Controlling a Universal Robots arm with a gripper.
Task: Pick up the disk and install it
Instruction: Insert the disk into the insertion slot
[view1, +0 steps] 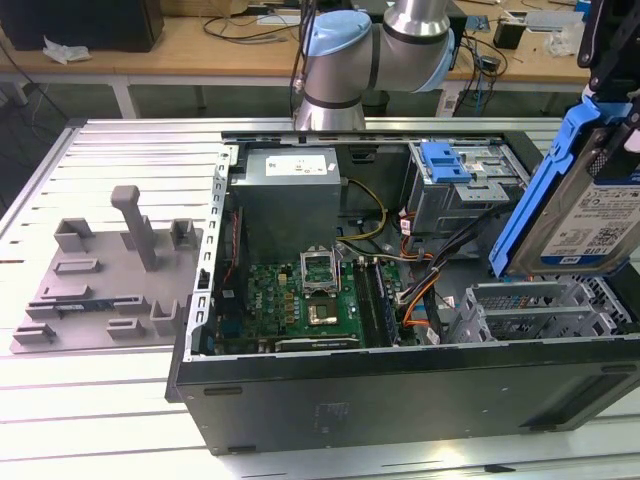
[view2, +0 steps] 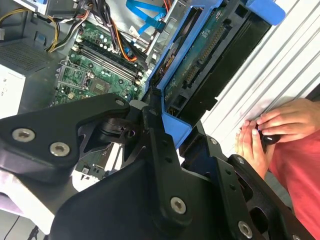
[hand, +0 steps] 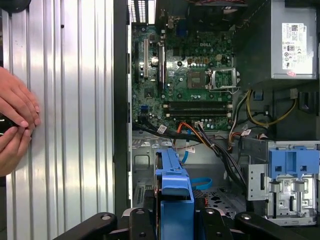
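One disk (view1: 590, 215) is in hand. The gripper (view2: 175, 125) has its black fingers (view2: 157, 145) closed on one end of the blue bracket. The drive hangs from it, tilted, above the open computer case (view1: 400, 390), and as far as I can tell it touches nothing else.

Directly beneath the gripper sits the silver drive cage (view1: 530, 310). Just past it run orange and black cables (hand: 200, 132), then the motherboard (hand: 190, 75), and farthest off the grey power supply (hand: 295, 40). Off to the gripper's side, outside the case wall, a person's hands (hand: 15, 120) rest on the ribbed table (hand: 75, 100).

Risks, as I judge them:
- The hold is on plastic at one end only, so the drive could pivot or slip.
- A tilted approach could jam the bracket on the cage's edge.
- The cables lie near enough to be snagged or pinched.
- The hands are close to the arm's working space.

Writing: the disk carries a white-and-blue barcode label and the power supply a white label. The print on both is too small to tell.
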